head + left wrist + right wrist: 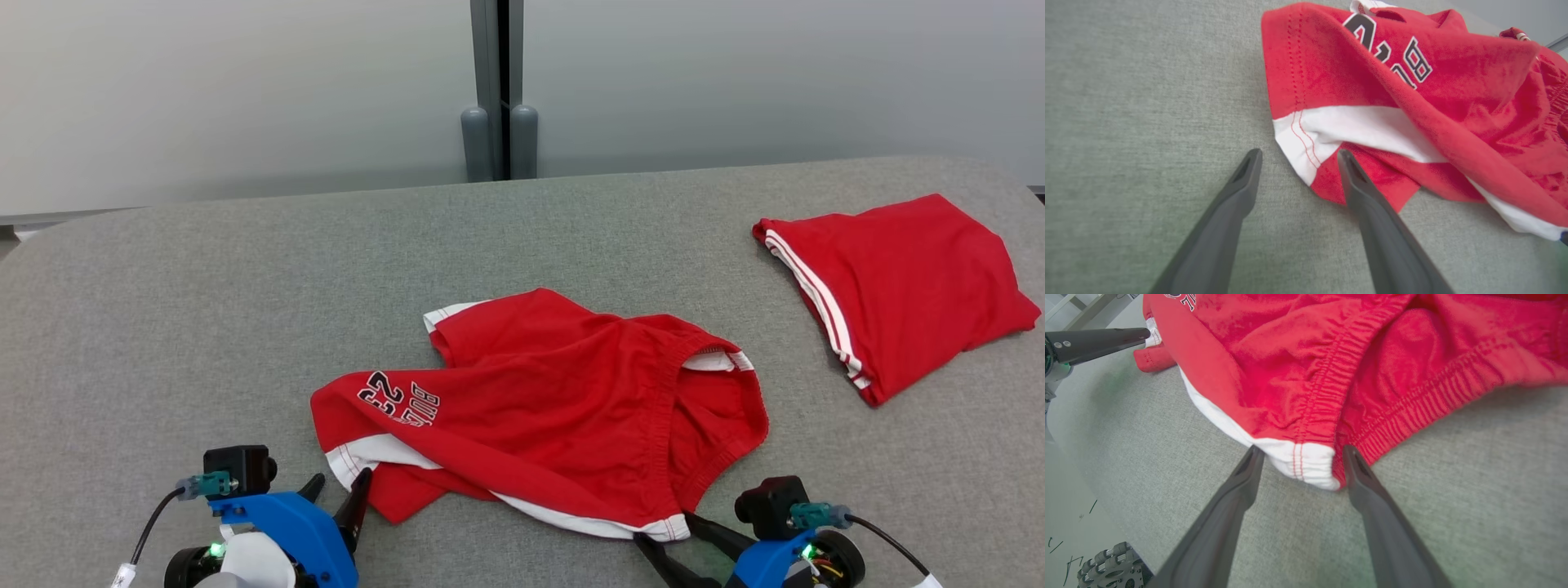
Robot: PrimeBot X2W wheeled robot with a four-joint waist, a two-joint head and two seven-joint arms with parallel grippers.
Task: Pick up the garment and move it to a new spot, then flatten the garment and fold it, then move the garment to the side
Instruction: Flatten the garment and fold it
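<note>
Crumpled red shorts with white trim and black lettering [539, 408] sit on the grey felt-like tabletop [204, 327], just below centre in the head view, toward 6 o'clock. The elastic waistband faces 3 o'clock and the printed leg faces 9 o'clock. The cloth is bunched, not flat, and one white-edged leg hem pokes out at 12 o'clock. The left gripper [339, 480] is at 7 o'clock, with its dark fingers spread wide and nothing clamped. In its wrist view the white hem corner of the leg lies in the gap between the tips. The finger on the 3 o'clock side overlaps the red edge of the cloth, but I can't tell if it actually touches. The right gripper [665, 529] is at 5 o'clock, also wide open and holding nothing. Its wrist view has the white-banded corner at the waistband seam sitting right between the two fingertips, close to both. One finger of the left gripper also shows in that view at 10 o'clock, beside the far hem. A second red garment with white side stripes [906, 286] is folded into a neat rectangle and lies well apart at 2 o'clock, near the table's edge. A grey vertical post [500, 90] stands at 12 o'clock, behind the table against a pale wall.
</note>
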